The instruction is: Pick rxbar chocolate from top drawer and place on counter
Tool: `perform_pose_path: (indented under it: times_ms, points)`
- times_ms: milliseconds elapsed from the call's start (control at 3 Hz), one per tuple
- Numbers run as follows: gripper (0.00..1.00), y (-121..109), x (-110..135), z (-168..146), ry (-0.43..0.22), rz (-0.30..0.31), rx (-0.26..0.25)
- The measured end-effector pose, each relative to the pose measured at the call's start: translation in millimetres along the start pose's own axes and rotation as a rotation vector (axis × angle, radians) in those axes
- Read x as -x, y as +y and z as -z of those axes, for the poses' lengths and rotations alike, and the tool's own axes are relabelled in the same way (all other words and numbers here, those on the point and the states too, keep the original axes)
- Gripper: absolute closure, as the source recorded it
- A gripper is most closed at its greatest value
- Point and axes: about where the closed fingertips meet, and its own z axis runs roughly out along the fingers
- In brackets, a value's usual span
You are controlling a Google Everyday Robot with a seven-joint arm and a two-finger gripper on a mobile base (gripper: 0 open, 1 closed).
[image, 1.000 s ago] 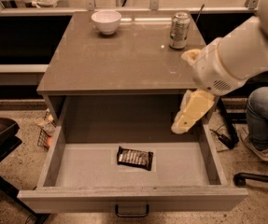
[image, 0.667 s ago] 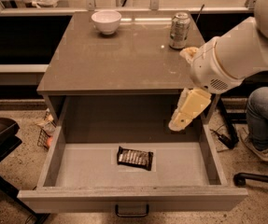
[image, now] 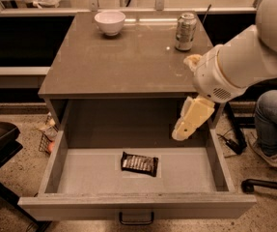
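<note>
**Mia:** What just changed?

**Ben:** The gripper [image: 179, 134] has slid a little to the left. It hangs over the right side of the open top drawer [image: 191, 173], pointing down.

**Mia:** And the rxbar chocolate [image: 139, 163]?

**Ben:** It has not moved. It lies flat on the drawer floor, near the middle. The gripper is up and to the right of it, not touching.

**Mia:** Is the gripper spread wide or squeezed tight?

**Ben:** Spread wide. It holds nothing.

**Mia:** So the job has only started?

**Ben:** I think so. It must go lower and more left, then carry the bar up to the desk [image: 128, 62].

**Mia:** Can you read any words?

**Ben:** No. The wrapper shows pale lines. The can [image: 185, 31] at the far right is too blurry.
</note>
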Motion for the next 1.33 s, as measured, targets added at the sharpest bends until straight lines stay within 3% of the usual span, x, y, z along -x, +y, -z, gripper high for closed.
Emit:
perform_pose_path:
  times_ms: [333, 1000, 1333]
  points:
    - [0.00, 19, -7, -29, -0.015, -0.032, 0.020]
    - [0.03, 59, -33, -139, -0.065, -0.116, 0.067]
    - [0.16, 67, -39, -171, -0.069, -0.128, 0.085]
